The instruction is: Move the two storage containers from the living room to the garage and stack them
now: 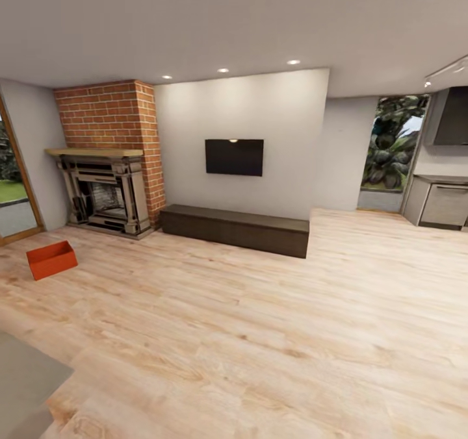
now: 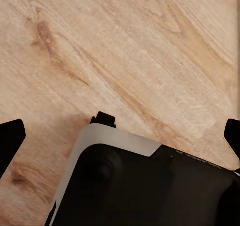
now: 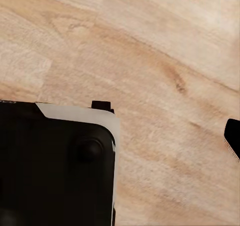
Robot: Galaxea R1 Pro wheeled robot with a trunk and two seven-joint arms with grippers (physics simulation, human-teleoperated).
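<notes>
This is a living room in a home. A brick fireplace [image 1: 107, 160] with a wooden mantel stands against the far wall, beside a flat black television [image 1: 234, 157] mounted above a long low dark cabinet [image 1: 235, 228]. Light wood plank flooring [image 1: 260, 335] runs through the whole space, and small round lights [image 1: 223, 70] are set into the ceiling. Greenery shows through a window [image 1: 392, 143] at the right, next to what looks like a kitchen corner [image 1: 444, 199].
</notes>
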